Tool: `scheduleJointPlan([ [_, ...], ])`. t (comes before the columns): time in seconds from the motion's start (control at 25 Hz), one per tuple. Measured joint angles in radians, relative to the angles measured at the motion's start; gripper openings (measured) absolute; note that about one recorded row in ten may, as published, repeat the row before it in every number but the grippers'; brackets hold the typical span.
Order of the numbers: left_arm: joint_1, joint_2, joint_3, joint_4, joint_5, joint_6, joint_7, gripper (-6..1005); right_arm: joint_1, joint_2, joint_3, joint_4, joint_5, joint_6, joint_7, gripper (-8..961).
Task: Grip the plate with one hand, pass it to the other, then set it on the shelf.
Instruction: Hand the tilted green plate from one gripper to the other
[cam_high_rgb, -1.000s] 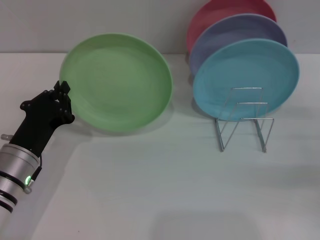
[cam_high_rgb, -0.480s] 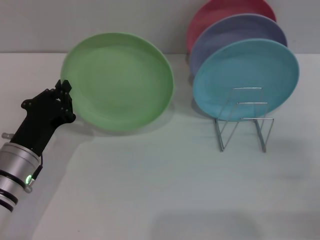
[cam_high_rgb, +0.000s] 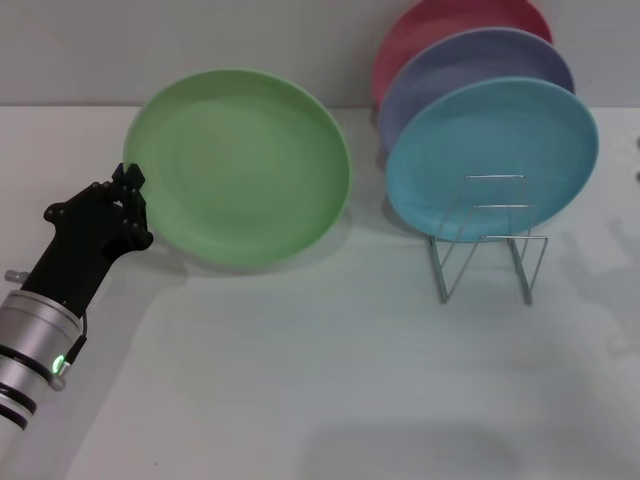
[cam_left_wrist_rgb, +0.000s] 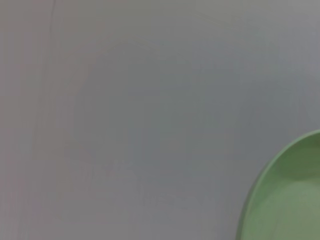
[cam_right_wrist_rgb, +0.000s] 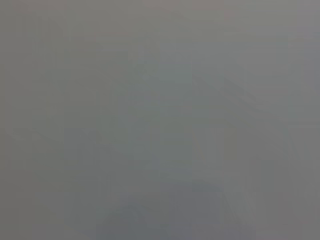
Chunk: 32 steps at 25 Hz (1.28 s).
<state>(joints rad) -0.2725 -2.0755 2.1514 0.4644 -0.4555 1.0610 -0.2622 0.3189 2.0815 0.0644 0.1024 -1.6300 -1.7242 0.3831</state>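
The left gripper (cam_high_rgb: 127, 186) has its fingers clamped on the green plate's (cam_high_rgb: 240, 165) edge, holding it tilted above the bench (cam_high_rgb: 330, 380)

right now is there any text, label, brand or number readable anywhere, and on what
None: no readable text in any view.
The green plate, held at its edge by the left gripper, is plain.
The blue plate, lavender plate and red plate in the wire rack are unmarked.
The left arm shows only a green light, no writing.
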Motion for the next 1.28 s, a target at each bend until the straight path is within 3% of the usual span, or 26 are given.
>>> scheduleJointPlan([
  [0.2,0.037,-0.003,0.011,0.064,-0.035,-0.012,0.078,53,0.029,0.000,0.000,0.016,-0.054,0.062,-0.012,698],
  [0.36,0.070,-0.004,0.116,0.153,-0.193,-0.030,0.244,53,0.066,0.001,-0.002,0.019,-0.110,0.106,-0.012,698],
  [0.6,0.073,-0.005,0.189,0.175,-0.296,-0.022,0.321,54,0.104,0.001,-0.022,0.028,-0.146,0.156,-0.019,698],
  [0.76,0.092,-0.005,0.286,0.219,-0.439,0.022,0.428,55,0.140,0.000,-0.074,0.057,-0.155,0.215,-0.034,697],
  [1.28,0.110,-0.004,0.431,0.295,-0.688,0.093,0.603,57,0.202,0.000,-0.120,0.119,-0.203,0.346,-0.048,697],
])
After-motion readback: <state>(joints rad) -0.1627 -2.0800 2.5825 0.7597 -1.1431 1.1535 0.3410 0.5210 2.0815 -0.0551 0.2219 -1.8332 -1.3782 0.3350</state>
